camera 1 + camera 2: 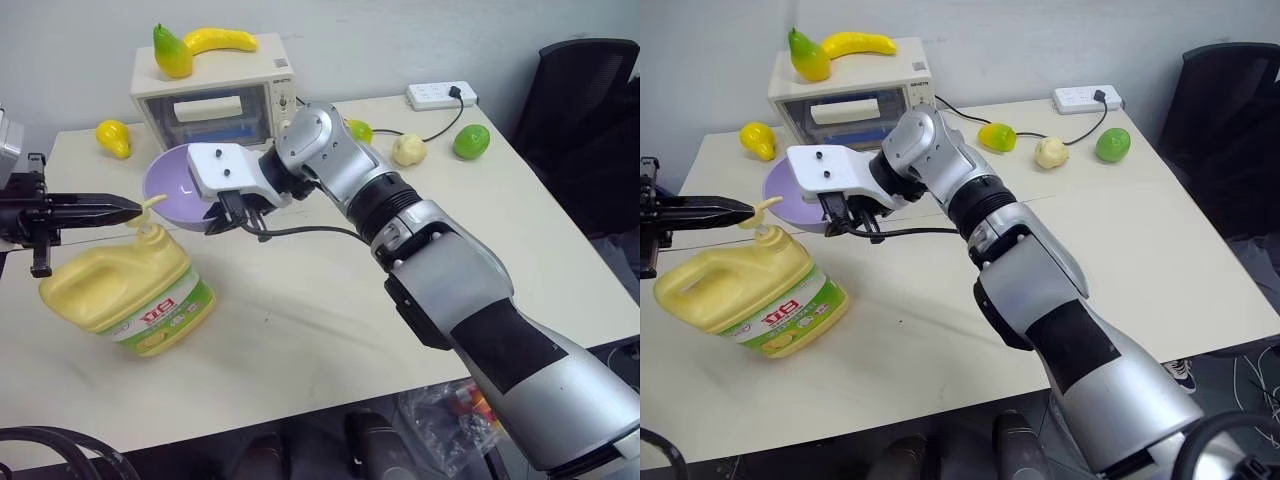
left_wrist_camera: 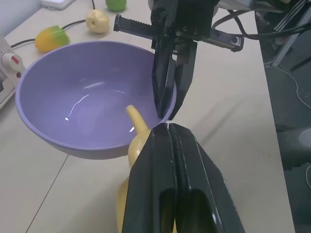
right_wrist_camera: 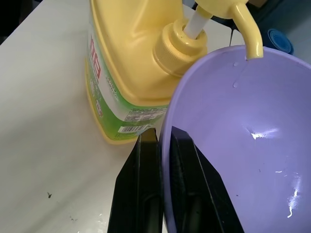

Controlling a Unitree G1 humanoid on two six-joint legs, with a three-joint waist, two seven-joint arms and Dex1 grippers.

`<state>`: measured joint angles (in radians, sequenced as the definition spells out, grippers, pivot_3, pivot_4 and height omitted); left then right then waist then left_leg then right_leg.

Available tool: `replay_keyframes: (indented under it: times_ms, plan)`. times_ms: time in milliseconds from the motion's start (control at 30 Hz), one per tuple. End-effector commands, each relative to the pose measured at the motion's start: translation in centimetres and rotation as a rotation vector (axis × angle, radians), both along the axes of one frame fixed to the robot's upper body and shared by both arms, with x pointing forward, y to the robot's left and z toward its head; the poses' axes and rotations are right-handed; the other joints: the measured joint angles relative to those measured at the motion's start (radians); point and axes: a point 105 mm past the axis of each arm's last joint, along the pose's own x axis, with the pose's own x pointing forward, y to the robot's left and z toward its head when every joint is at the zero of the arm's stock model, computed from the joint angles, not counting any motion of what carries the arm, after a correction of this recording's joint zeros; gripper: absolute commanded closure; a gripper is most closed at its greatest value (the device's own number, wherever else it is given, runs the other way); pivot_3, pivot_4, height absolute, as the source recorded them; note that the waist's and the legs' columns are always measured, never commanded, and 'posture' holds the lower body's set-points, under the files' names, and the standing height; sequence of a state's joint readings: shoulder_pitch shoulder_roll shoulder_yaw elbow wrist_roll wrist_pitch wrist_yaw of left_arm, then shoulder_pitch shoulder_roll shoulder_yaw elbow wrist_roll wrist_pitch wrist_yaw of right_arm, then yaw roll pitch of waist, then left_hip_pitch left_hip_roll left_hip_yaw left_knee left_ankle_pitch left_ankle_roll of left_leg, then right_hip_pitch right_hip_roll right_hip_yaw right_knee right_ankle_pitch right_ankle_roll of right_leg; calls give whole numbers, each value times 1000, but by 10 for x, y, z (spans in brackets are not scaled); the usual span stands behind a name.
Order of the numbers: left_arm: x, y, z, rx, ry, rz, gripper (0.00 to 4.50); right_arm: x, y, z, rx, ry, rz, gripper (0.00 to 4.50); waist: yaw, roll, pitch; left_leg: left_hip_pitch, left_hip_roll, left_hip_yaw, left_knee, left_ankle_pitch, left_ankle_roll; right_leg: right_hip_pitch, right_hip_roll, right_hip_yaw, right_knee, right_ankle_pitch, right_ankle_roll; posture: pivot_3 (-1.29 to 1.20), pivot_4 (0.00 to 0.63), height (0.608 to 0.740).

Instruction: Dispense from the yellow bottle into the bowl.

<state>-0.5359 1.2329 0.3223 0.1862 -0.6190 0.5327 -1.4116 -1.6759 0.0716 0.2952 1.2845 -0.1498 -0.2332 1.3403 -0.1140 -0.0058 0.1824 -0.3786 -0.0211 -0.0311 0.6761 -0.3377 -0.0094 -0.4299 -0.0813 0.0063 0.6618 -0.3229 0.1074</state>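
Yellow bottle (image 1: 128, 289) stands upright on the desk (image 1: 330, 300) at the left, long axis vertical, spout pointing right over the bowl (image 1: 180, 185). Left tool (image 1: 130, 209), fingers together, rests atop the pump. Right tool (image 3: 163, 141) clamps the bowl's rim, holding it tilted. Dispensing appears underway; next, pressing the pump down.

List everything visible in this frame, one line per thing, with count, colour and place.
Squat plastic pump bottle: 1, pale yellow, green label, table front left.
Round plastic bowl: 1, lavender, held under the pump spout.
Toaster oven: 1, cream, table rear.
Pear and banana: 1 each, yellow, on the oven.
Loose fruits: yellow, yellow-green, pale, green, table rear.
Power strip: 1, white, rear right.
Office chair: 1, black, right.
Left gripper: shut, at the pump head.
Right gripper: shut on bowl rim.
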Motion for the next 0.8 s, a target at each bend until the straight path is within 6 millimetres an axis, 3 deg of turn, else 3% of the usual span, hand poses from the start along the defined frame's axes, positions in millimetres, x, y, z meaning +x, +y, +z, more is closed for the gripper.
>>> replay_keyframes:
  times_ms: [33,800]
  plan:
    - [-1,4,2,4,-12,27,4479,-10,11,25,52,-48,41,4500,-1,0,0,0,0,0,0,0,0,0,0,0,0,0,0,0,150,740]
    - [-1,4,-18,-13,85,60,4479,-10,10,25,43,-55,52,4500,-1,0,0,1,0,0,0,0,0,0,0,0,1,0,0,0,150,740]
